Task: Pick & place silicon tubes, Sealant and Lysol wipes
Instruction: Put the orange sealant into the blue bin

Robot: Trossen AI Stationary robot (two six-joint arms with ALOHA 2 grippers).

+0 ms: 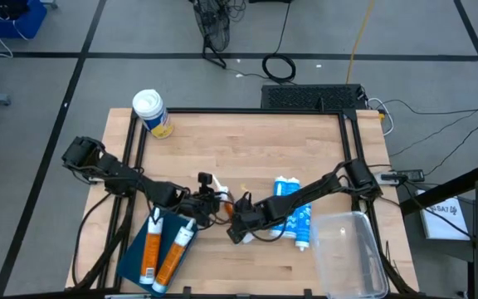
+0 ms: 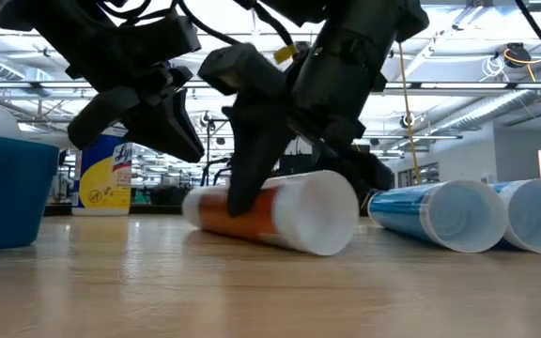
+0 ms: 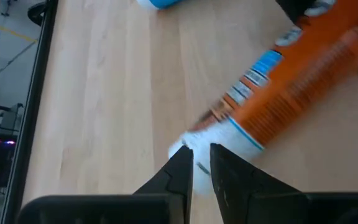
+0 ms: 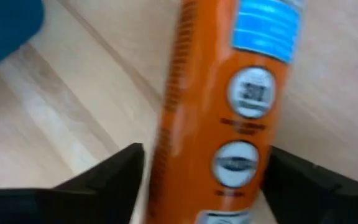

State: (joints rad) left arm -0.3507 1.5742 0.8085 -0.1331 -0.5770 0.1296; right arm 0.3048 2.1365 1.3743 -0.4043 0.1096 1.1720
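Observation:
An orange sealant tube (image 1: 222, 208) lies on the table's middle, between my two grippers, and shows in the low view (image 2: 280, 211). My left gripper (image 3: 201, 163) is slightly open at its white nozzle end. My right gripper (image 4: 204, 180) is open, pointing down, with one finger on each side of the tube's orange body (image 4: 222, 93). Two more orange tubes (image 1: 163, 249) lie in a blue tray (image 1: 131, 262) at the near left. Two blue tubes (image 1: 295, 212) lie right of centre. The Lysol wipes (image 1: 152, 112) stand upright at the far left corner. My left gripper is near the tube's thin white nozzle tip (image 3: 184, 149), coming along the tube from its nozzle end. The tube lies on the table.
A clear plastic bin (image 1: 351, 253) stands at the near right corner. The black table frame (image 1: 239, 110) runs along the far and side edges. There is bare wood in the far middle of the table.

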